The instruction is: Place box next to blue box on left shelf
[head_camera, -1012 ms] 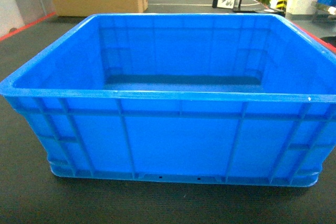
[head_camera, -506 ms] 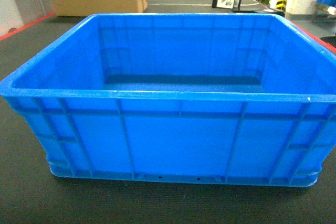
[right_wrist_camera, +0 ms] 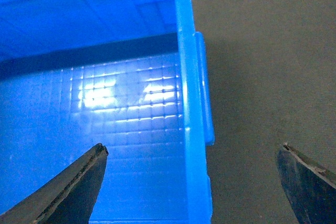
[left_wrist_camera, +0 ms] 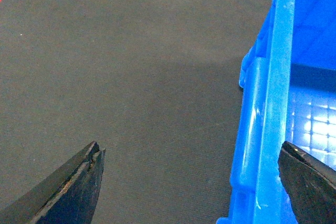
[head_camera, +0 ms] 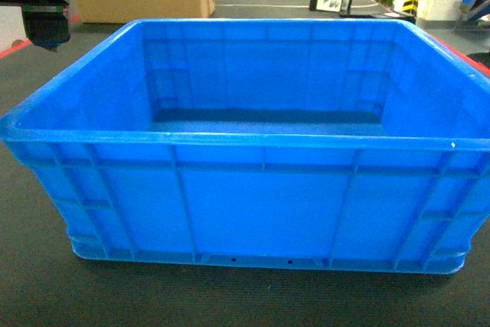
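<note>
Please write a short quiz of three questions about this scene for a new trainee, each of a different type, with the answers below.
1. True or false: the blue crate holds a cardboard box.
2. Multiple choice: the left end effector is (A) open, straddling the crate's side rim, (B) shut on the rim, (C) resting on the crate floor.
3. Fill in: the crate stands on a dark ____ floor.

Key: 1 false, the crate is empty; 2 A; 3 grey.

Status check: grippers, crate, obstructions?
Left gripper open, jaws straddling left rim. Right gripper open, straddling right rim. Large bright-blue ribbed plastic crate on dark floor mat, empty, ungripped. Nothing blocking.
</note>
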Available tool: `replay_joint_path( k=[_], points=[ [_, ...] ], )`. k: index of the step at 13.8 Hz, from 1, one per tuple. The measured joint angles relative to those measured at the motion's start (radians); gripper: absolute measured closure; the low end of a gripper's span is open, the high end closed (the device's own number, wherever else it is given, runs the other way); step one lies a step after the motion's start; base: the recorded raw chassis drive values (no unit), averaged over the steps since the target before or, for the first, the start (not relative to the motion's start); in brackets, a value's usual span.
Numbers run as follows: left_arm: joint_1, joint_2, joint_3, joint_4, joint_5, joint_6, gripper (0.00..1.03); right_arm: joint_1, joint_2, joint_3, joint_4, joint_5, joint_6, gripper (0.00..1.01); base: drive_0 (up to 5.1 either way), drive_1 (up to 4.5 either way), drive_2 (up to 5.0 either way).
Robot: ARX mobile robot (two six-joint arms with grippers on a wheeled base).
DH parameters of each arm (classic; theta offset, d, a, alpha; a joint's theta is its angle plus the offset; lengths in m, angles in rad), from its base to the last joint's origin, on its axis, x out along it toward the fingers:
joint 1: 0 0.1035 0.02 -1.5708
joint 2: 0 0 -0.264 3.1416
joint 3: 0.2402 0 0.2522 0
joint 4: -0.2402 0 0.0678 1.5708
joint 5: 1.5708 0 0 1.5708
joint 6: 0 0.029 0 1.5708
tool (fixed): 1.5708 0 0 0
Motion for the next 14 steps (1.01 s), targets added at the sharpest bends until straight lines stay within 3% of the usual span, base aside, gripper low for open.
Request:
replay_joint_path(
  k=[3,7,10,12,13,14],
  points=[
    [-0.016,0.084,0.099,-0.109,0.019,-0.031,0.05,0.006,0.144,0.088,-0.117,0.086,-0.015,0.03,0.0,0.0,0.0],
    [-0.06,0.113,0.097,-0.187,0.028,-0.055,0.05,0.042,0.178,0.059,-0.109,0.071,-0.021,0.03,0.0,0.0,0.0],
    [-0.064,0.156,0.082,-0.247,0.016,-0.053,0.05,0.06,0.224,-0.015,-0.066,0.103,-0.001,0.03,0.0,0.0,0.0],
    [-0.074,0.159,0.082,-0.263,0.016,-0.074,0.05,0.06,0.222,-0.024,-0.059,0.116,0.005,0.03,0.0,0.0,0.0],
    [-0.077,0.163,0.082,-0.264,0.021,-0.082,0.05,0.06,0.216,-0.028,-0.058,0.126,0.005,0.07,0.0,0.0,0.0],
    [-0.08,0.166,0.077,-0.264,0.022,-0.082,0.13,0.06,0.21,-0.035,-0.059,0.135,0.005,0.17,0.0,0.0,0.0]
  ],
)
